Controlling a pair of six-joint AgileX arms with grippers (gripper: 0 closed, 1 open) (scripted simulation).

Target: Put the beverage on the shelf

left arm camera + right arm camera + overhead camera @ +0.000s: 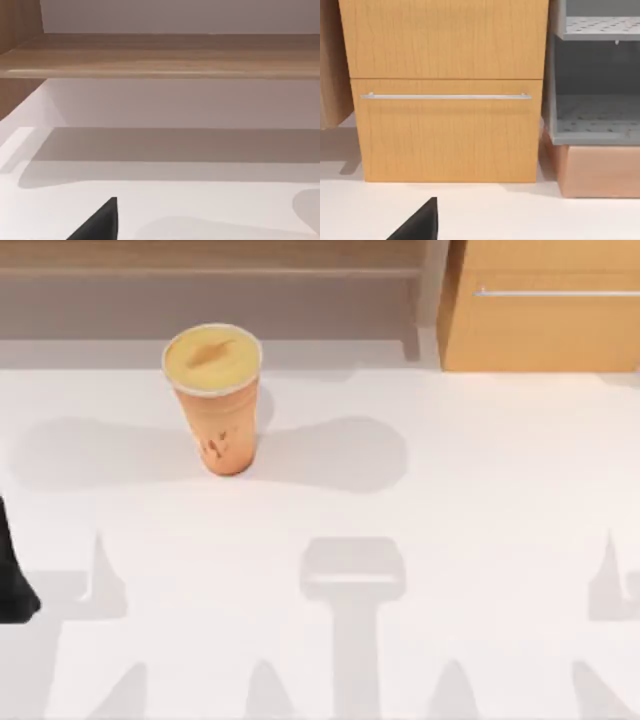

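The beverage [213, 400] is seen upright on the white tabletop [480, 490], near the far edge and left of centre, just in front of the shelf [210, 285]. The left claw [14, 575] is parked at the left edge; whether it is open cannot be told.

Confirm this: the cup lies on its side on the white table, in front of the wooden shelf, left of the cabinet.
Not quite. The cup stands upright, not on its side; the top view shows its creamy top facing up. The rest holds: it is on the white table, in front of the shelf, left of the cabinet.
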